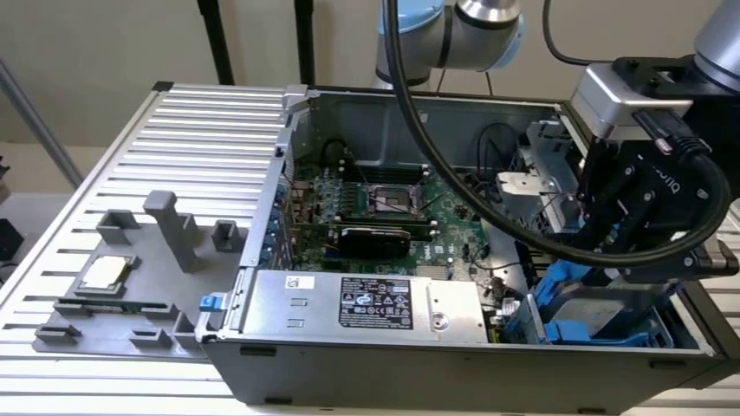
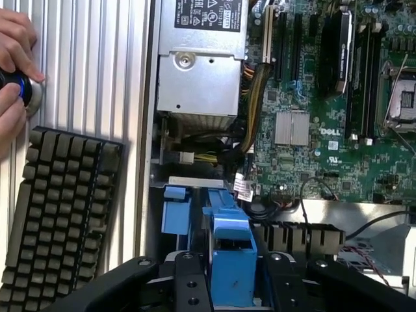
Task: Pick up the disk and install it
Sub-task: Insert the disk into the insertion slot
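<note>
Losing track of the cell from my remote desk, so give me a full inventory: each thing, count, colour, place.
Disk: one, silver-grey with blue rails, at the gripper, at the drive bay
Computer case: one, dark grey, open, on the slatted table
Power supply: one, silver, black label, in the case
Motherboard: one, green, in the case
Fixture tray: one, grey, beside the case
Chip: one, silver, on the tray
Slatted table: one, silver, underneath
Keyboard: one, dark, on the table
Hands: a person's, on a round controller
Gripper: one, black, over the drive bay
</note>
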`<act>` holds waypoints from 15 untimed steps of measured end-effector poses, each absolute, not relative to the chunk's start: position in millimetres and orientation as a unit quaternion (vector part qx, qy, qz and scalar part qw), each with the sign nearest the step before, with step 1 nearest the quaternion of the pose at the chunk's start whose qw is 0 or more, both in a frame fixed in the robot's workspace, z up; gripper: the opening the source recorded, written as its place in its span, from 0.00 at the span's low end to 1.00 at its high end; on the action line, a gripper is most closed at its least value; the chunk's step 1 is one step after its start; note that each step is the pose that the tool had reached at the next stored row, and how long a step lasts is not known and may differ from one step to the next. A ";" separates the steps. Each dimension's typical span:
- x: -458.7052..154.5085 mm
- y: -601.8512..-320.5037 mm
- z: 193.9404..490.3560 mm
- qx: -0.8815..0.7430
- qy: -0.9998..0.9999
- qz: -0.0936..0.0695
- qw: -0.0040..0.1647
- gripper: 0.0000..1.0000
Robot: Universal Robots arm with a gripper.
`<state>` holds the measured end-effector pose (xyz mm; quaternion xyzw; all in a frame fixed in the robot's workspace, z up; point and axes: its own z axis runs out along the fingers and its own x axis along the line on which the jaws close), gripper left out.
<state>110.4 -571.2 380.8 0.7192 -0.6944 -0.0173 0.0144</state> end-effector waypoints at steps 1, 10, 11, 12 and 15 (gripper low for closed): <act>110.3 -571.3 381.0 0.719 -0.695 -0.017 0.015 1.00; 116.3 -571.2 381.1 0.719 -0.695 -0.017 0.015 1.00; 116.9 -571.2 381.1 0.719 -0.695 -0.017 0.015 1.00; 117.2 -571.2 381.1 0.719 -0.695 -0.017 0.015 1.00; 117.2 -571.3 381.1 0.719 -0.695 -0.017 0.015 0.00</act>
